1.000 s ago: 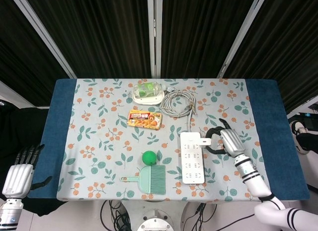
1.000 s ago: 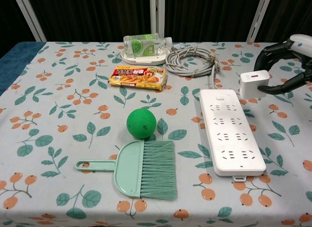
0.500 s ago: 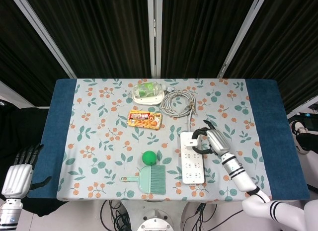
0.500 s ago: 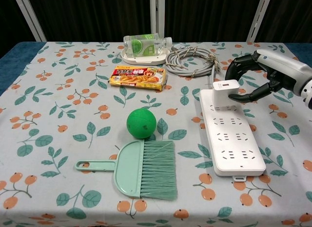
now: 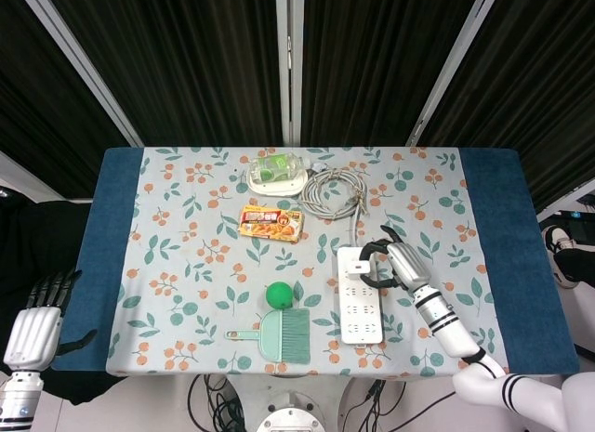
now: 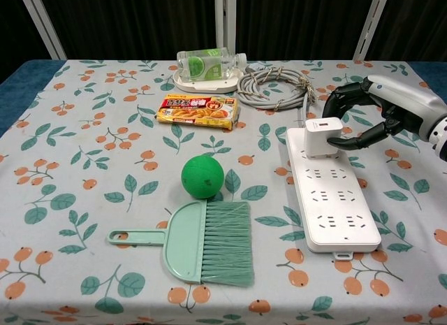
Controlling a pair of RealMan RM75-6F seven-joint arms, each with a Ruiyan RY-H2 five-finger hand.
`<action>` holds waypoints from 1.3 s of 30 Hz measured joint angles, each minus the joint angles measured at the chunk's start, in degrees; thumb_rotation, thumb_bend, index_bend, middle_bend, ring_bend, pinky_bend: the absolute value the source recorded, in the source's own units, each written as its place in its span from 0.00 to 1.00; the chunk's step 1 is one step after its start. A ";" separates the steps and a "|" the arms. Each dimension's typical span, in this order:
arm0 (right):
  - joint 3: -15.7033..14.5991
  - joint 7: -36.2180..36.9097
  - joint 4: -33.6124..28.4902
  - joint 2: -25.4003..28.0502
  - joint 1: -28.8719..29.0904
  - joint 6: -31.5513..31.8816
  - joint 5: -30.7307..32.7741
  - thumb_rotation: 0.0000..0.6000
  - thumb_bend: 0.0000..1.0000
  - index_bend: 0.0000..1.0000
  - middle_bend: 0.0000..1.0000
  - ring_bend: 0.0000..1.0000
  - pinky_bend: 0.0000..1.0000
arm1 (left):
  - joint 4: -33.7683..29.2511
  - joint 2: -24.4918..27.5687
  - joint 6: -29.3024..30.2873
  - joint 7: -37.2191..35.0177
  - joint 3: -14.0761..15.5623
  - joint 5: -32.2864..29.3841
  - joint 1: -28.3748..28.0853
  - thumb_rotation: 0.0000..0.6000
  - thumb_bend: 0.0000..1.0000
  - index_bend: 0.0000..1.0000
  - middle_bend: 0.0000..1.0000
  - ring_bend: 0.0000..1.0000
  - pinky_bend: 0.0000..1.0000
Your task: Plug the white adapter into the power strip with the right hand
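The white power strip [image 6: 330, 192] [image 5: 360, 305] lies lengthwise at the right of the floral table, several socket rows facing up. The white adapter [image 6: 323, 137] [image 5: 360, 264] stands on the strip's far end, over the top socket row. My right hand [image 6: 377, 112] [image 5: 392, 262] reaches in from the right and pinches the adapter between thumb and fingers. My left hand [image 5: 39, 313] hangs off the table's near left corner, fingers apart and holding nothing; the chest view does not show it.
A coiled grey cable [image 6: 274, 87] lies just beyond the strip. A green ball [image 6: 202, 176] and a mint dustpan with brush [image 6: 202, 249] sit left of the strip. A yellow food box [image 6: 198, 110] and a bottle on a white dish [image 6: 208, 65] lie further back.
My right hand carried the adapter leftward from beside the strip onto its far end. In the last half second it hardly moved.
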 measured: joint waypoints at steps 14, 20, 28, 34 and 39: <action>-1.63 2.11 4.28 -1.07 -0.76 1.84 -1.47 1.00 0.41 0.75 0.62 0.36 0.00 | 0.11 -0.12 -0.43 -0.16 -0.01 -0.08 -0.18 1.00 0.13 0.00 0.00 0.00 0.00; -2.04 1.53 6.24 -2.09 -0.85 2.32 -1.89 1.00 0.41 0.75 0.62 0.36 0.00 | 0.21 -0.14 -0.74 -0.29 -0.08 -0.16 -0.38 1.00 0.13 0.00 0.00 0.00 0.00; -1.85 -1.52 5.88 -2.49 -0.16 1.92 -1.88 1.00 0.42 0.75 0.62 0.36 0.00 | 0.53 -0.30 -0.88 -0.65 -0.04 -0.24 -0.40 1.00 0.13 0.00 0.00 0.00 0.00; -1.96 -4.32 5.16 -2.53 0.06 1.16 -1.47 1.00 0.43 0.76 0.62 0.36 0.00 | 1.11 -0.56 -0.87 -1.19 0.05 -0.33 -0.28 1.00 0.13 0.00 0.00 0.00 0.00; -2.02 -6.28 5.03 -2.67 -0.01 0.98 -1.10 1.00 0.44 0.76 0.63 0.36 0.00 | 1.56 -0.82 -0.99 -1.60 0.14 -0.24 -0.31 1.00 0.13 0.00 0.00 0.00 0.00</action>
